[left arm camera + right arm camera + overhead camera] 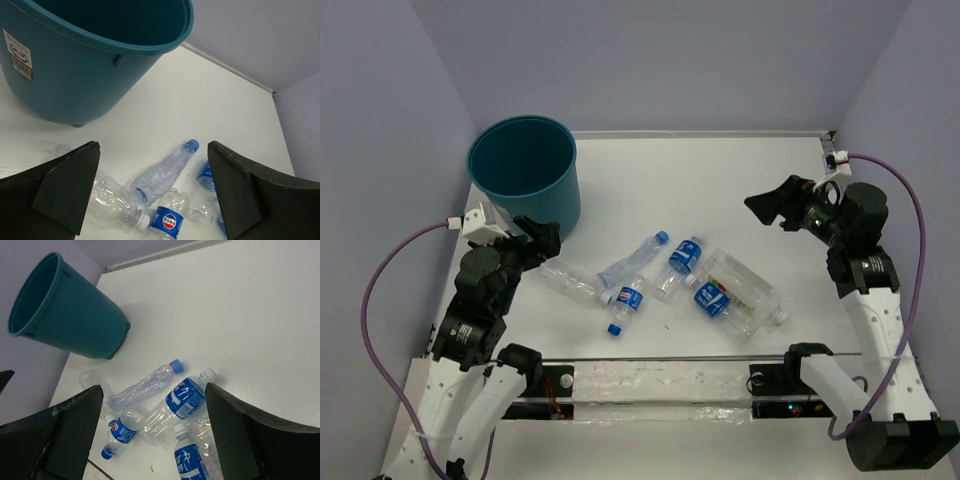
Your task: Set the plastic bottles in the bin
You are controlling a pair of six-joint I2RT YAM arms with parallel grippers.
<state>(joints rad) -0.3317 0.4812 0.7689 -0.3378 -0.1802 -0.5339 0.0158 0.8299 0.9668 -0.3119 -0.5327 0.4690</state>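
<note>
The teal bin [525, 175] stands at the back left, open side up. Several clear plastic bottles lie in a loose cluster at the table's middle: a crushed blue-capped one [635, 258], a small blue-labelled one [625, 303], a white-capped unlabelled one [567, 282], two blue-labelled ones [680, 265] [713, 300] and a larger one [752, 297] whose label I cannot make out. My left gripper [542, 240] is open and empty, above the table between bin and bottles. My right gripper [770, 205] is open and empty, raised right of the cluster.
The left wrist view shows the bin [75, 65] close ahead and the crushed bottle [162, 175] below the open fingers. The right wrist view shows the bin [65, 315] far left and the bottles [180, 402] below. Grey walls enclose the table.
</note>
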